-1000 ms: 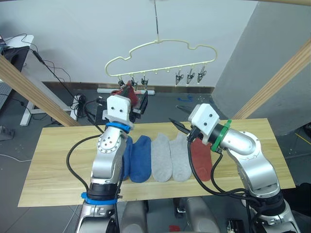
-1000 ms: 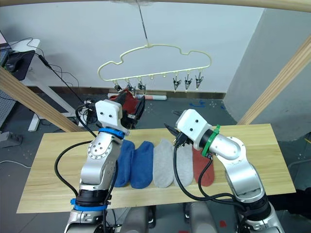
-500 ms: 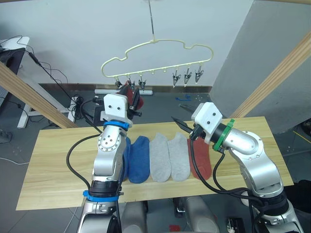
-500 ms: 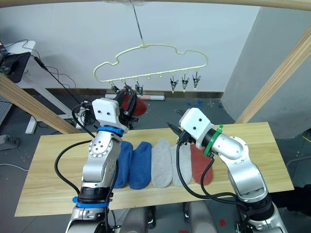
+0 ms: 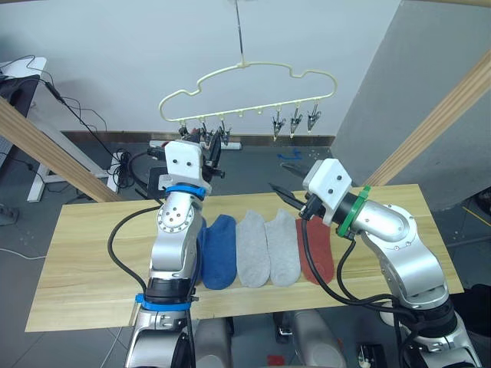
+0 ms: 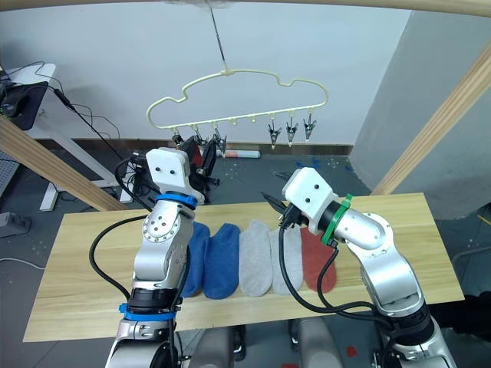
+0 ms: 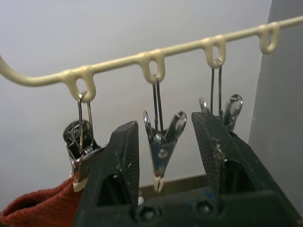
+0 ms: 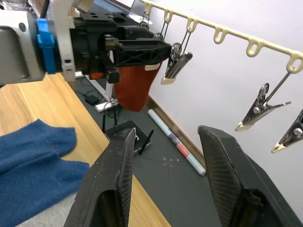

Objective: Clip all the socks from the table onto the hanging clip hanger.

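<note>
The pale yellow clip hanger (image 5: pixel 245 77) hangs above the far side of the table (image 5: pixel 84 253). My left gripper (image 7: pixel 164 120) is raised to its left clips and stands open, with one grey clip (image 7: pixel 161 156) between the fingers, untouched. A rust red sock (image 8: pixel 135 87) hangs from the neighbouring clip (image 7: pixel 78 151). My right gripper (image 5: pixel 282 195) is open above the table's far edge, apart from the hanger. On the table lie two blue socks (image 5: pixel 219 249), one partly behind my left arm, two grey socks (image 5: pixel 253 253) and one red sock (image 5: pixel 314 249).
Thick wooden beams slant past the table at the left (image 5: pixel 46 149) and right (image 5: pixel 445 115). Three bare clips (image 5: pixel 293 123) hang on the hanger's right half. Cables and a desk leg (image 5: pixel 46 180) lie on the floor beyond the table.
My left gripper has shifted slightly under the hanger's left clips, with the red sock up at the clips. The right arm has hardly moved.
</note>
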